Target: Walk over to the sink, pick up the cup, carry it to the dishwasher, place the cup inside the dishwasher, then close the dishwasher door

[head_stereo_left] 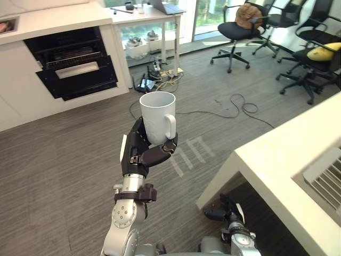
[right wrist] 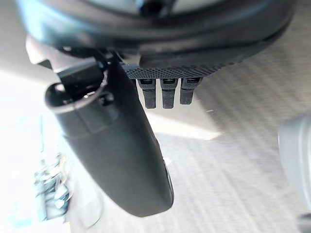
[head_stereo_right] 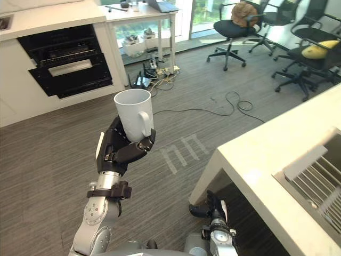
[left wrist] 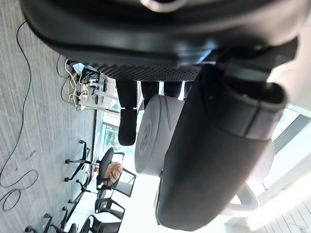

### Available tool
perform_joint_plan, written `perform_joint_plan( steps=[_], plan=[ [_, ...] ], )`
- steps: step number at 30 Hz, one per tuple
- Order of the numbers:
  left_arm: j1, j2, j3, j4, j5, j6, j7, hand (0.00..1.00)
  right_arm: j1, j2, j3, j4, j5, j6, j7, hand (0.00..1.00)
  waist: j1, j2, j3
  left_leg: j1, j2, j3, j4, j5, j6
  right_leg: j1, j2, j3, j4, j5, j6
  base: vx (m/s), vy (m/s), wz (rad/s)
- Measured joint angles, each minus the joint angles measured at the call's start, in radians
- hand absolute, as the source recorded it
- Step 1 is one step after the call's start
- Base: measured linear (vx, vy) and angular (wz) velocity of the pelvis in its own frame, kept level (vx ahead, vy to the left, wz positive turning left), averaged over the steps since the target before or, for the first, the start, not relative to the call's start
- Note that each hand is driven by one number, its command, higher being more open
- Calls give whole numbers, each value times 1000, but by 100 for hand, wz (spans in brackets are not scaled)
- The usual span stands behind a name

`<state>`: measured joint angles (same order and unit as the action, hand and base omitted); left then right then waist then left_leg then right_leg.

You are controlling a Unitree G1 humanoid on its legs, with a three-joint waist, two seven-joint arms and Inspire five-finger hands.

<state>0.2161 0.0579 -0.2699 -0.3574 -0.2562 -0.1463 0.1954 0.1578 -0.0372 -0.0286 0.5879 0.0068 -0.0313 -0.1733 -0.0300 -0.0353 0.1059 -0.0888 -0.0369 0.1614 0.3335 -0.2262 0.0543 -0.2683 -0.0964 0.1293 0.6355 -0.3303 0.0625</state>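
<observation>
A white cup (head_stereo_left: 157,114) with its handle turned to the right stands upright in my left hand (head_stereo_left: 139,152), whose fingers and thumb are curled round its lower part. The hand holds it raised above the grey wood floor, mid-view. In the left wrist view the cup (left wrist: 155,141) shows past the thumb. The black dishwasher (head_stereo_left: 74,66) sits in the white cabinet front at the far left, its door hanging open with a rack visible inside. My right hand (head_stereo_left: 224,210) hangs low beside the near counter, fingers relaxed and holding nothing.
A cream counter (head_stereo_left: 282,154) with a sink grille fills the right foreground. Cables (head_stereo_left: 234,109) and power strips (head_stereo_left: 154,80) lie on the floor beyond the cup. Office chairs (head_stereo_left: 237,26) stand at the far right, a desk (head_stereo_left: 154,10) beside the dishwasher.
</observation>
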Motion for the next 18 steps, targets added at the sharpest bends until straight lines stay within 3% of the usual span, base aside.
perform_joint_plan(
  steps=[1,2,4,7,12,18],
  plan=[
    [0,0,0,-1,0,0,-1,30,12,0,4,-17,0,0,1,90,1,-4,-2,0,-4,-14,12,-8,-7,5,1,0,-42,6,-1,225,-223,88],
    [-1,-6,1,0,0,0,-4,30,39,-1,29,-38,0,2,5,90,5,-17,-12,-12,-10,-24,49,-25,-30,16,-12,-16,-99,68,19,203,-212,81],
    [8,-40,-6,1,-1,3,-9,30,63,3,38,-52,0,6,13,90,10,14,-21,-24,35,-27,71,-39,-47,51,9,-78,-135,71,6,167,-188,69],
    [13,-77,-13,1,-8,3,-21,30,99,16,42,-62,7,18,22,90,28,20,-25,1,72,-27,33,-35,-62,98,38,-116,-186,84,-15,92,-125,21],
    [41,-77,-18,13,-20,3,-44,30,109,20,37,-62,9,28,19,90,35,21,-30,14,75,-31,2,-22,-60,136,44,-121,-260,115,-17,16,9,1],
    [64,-37,-15,72,-20,8,-43,30,104,20,53,-63,8,14,20,90,41,17,-35,39,53,-43,-89,48,-54,181,30,-135,-380,189,-11,-36,43,9]
  ],
)
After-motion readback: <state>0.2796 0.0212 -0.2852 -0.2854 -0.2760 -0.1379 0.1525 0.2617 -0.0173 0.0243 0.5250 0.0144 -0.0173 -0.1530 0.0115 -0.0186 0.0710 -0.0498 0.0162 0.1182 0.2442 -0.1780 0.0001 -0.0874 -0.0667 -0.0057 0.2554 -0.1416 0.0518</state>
